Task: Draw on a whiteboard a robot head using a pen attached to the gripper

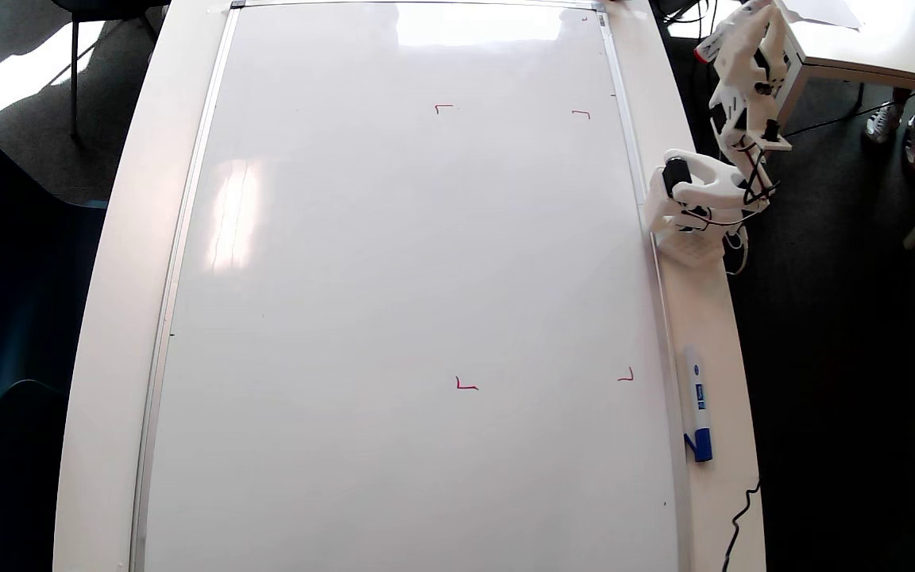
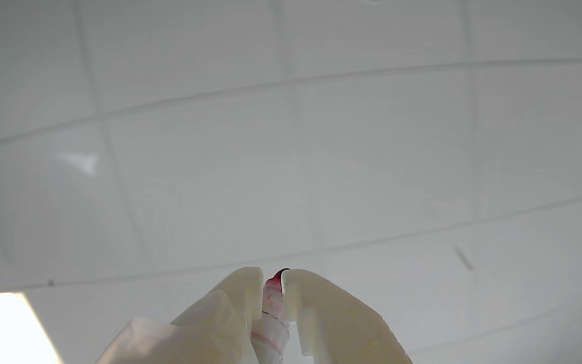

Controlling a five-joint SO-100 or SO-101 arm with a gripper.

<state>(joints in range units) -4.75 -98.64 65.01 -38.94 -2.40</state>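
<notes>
Overhead view: 1 whiteboard (image 1: pixel 394 278), 4 red corner marks (image 1: pixel 466 385), 1 blue-capped marker (image 1: pixel 696 403); jaws clamp 1 pen (image 2: pixel 272 313).

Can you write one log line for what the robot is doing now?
claw: shut on pen | arm: folded off whiteboard | drawing: not started | four red corner marks only
</notes>
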